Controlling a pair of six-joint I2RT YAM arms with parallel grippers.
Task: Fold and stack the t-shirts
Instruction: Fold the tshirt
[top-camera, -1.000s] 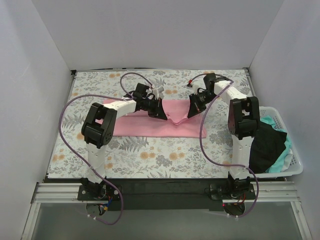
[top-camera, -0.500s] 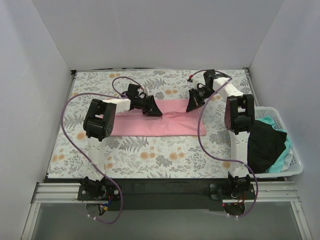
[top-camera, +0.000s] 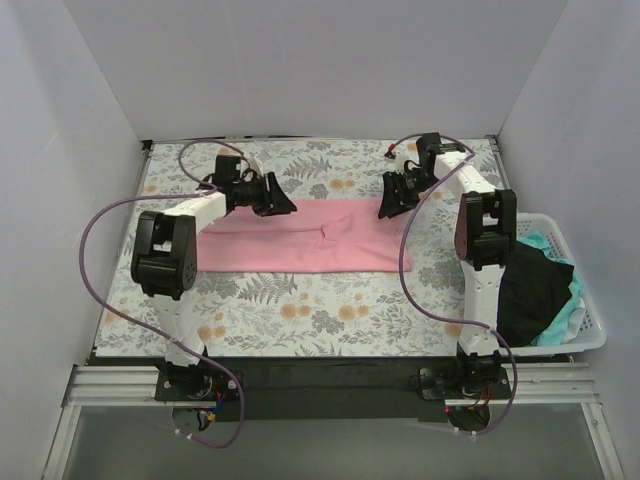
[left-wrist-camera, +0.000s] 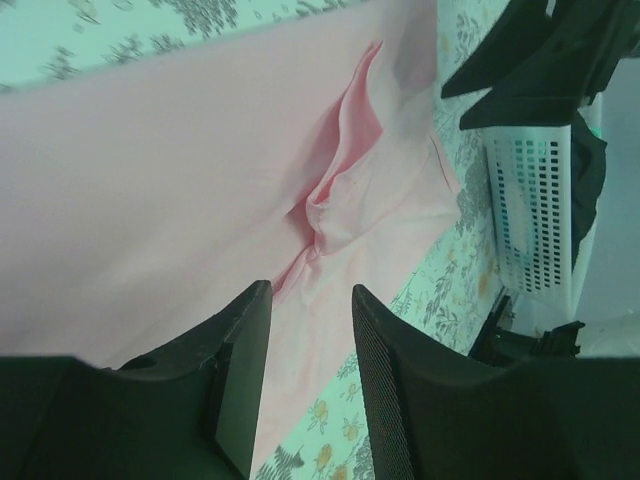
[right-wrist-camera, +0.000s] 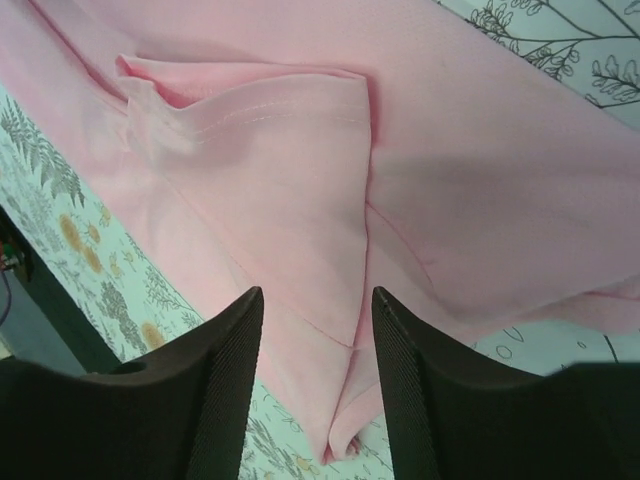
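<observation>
A light pink t-shirt (top-camera: 310, 235) lies flat as a long folded band across the middle of the floral sheet, with a small pucker at its centre (left-wrist-camera: 325, 200). My left gripper (top-camera: 283, 203) hovers over the band's far left edge, open and empty, and the pink cloth shows between its fingers (left-wrist-camera: 240, 370). Over the far right corner my right gripper (top-camera: 390, 207) is also open, with a folded sleeve (right-wrist-camera: 270, 120) below it and nothing held. A black t-shirt (top-camera: 535, 285) and a mint-green one (top-camera: 562, 318) sit in the basket.
The white lattice basket (top-camera: 592, 335) stands at the table's right edge beside the right arm's base. The grey-and-orange floral sheet (top-camera: 300, 310) covers the table. White walls close in the back and both sides.
Both grippers have opened and let go of the pink t-shirt, which now lies flat. The left gripper drew back to the left and far side; the right moved slightly toward the far edge.
</observation>
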